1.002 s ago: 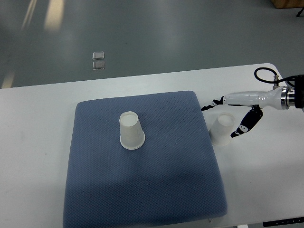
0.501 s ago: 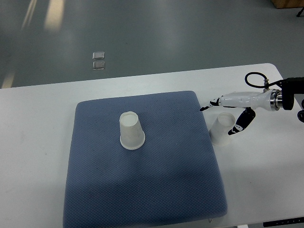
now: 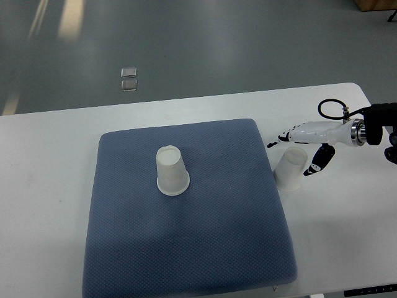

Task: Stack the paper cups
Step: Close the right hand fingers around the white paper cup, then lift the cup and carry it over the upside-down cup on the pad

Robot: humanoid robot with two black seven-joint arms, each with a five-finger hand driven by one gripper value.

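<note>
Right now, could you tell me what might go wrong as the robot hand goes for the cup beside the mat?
The right robot hand is open around the upside-down cup on the table, not gripping it, so an uneven close could tip the cup over or crush it. That cup stands against the blue mat, whose raised edge could catch its rim. The cup on the mat may shift when stacked.

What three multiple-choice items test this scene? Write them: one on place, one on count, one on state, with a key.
1. Where does the white paper cup near the right hand stand?
A. on the blue pad
B. on the white table, right of the pad
C. inside the other cup

2. How many cups show?
A. two
B. three
C. four

3. How is the white paper cup on the blue quilted pad standing?
A. mouth up
B. on its side
C. upside down

Key: B, it rests on bare table beside the pad; A, only two appear; C, its wide rim is down.
</note>
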